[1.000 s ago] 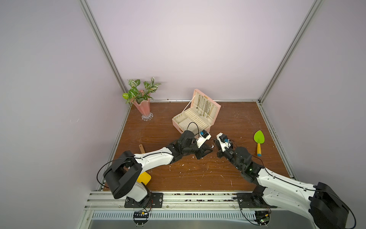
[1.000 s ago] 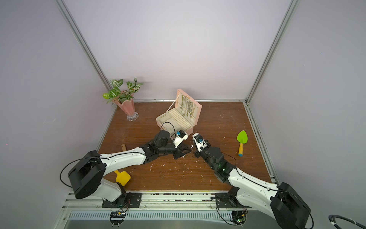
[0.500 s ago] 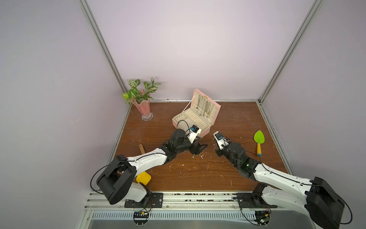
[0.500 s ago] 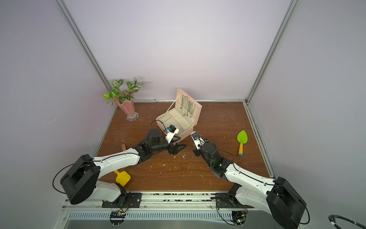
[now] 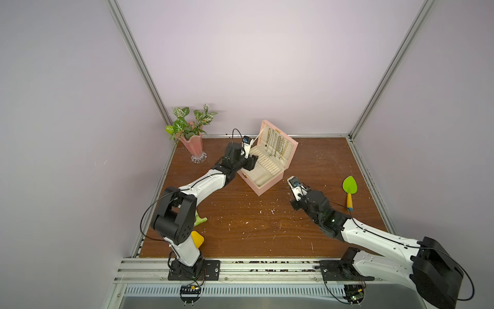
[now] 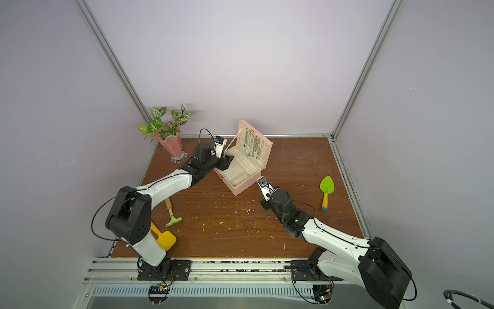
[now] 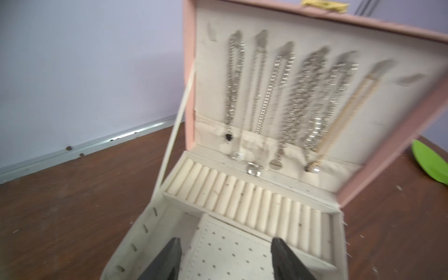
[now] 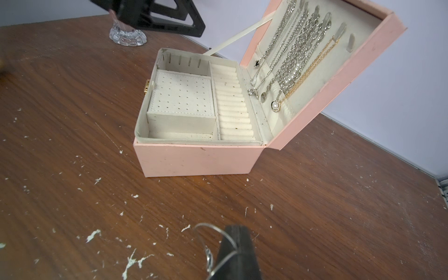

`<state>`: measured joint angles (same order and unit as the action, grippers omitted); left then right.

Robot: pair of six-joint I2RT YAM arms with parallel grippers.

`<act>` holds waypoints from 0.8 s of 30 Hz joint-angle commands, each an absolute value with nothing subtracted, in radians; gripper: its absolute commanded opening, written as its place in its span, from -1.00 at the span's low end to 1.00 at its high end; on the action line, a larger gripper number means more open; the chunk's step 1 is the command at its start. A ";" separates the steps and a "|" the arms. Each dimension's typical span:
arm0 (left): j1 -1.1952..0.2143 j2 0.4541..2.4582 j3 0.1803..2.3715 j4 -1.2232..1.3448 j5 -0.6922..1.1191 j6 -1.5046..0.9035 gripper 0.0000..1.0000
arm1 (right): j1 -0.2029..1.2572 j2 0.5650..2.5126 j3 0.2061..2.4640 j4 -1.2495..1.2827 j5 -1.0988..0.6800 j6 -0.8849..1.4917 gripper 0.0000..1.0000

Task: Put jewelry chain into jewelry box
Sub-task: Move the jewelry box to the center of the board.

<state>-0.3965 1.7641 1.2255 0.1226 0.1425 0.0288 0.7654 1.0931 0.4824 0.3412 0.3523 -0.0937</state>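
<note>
A second ago both tools met mid-bench in front of the jewelry box (image 5: pixel 268 184). Since then the left tool (image 7: pixel 225 257) has travelled to the box and the right tool (image 8: pixel 234 234) has barely moved.

The left tool's jaws stand apart with nothing between them. The dotted panel (image 7: pixel 232 244) lies directly beneath them, the ring rows (image 7: pixel 244 196) just ahead, and the raised lid (image 7: pixel 378 145) beyond. This wrist view is motion-blurred, so the hanging chains (image 7: pixel 298 97) on the lid smear into streaks.

The right tool's jaws are pressed together, clamped on the jewelry chain (image 8: pixel 208 258). The chain arcs out from the tip as a thin silvery loop held above the bench (image 8: pixel 72 169). Its lower part is cut off by the frame edge. The open box sits ahead of this tool, well apart.

In both top views the chain is too fine to make out. What is probably small print on the left wrist camera mount (image 5: pixel 247 144) is too small to read.
</note>
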 commanded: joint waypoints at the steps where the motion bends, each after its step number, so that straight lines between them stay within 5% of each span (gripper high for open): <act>1: -0.360 1.890 1.363 -0.060 0.085 0.112 0.21 | 0.765 1.087 0.522 0.357 0.355 -0.076 -0.99; 12: -0.332 2.115 1.641 -0.257 -0.014 0.244 0.19 | 0.765 1.088 0.516 0.369 0.331 -0.048 -0.99; 18: -0.318 2.158 1.684 -0.287 -0.021 0.244 -0.22 | 0.764 1.084 0.509 0.369 0.330 -0.034 -0.99; 24: -0.313 2.171 1.681 -0.313 -0.014 0.239 -0.42 | 0.764 1.060 0.505 0.358 0.337 -0.038 -0.99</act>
<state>-0.3229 2.1464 1.6699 -0.2481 -0.0154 0.2413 0.7654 1.0897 0.4824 0.3408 0.3416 -0.0547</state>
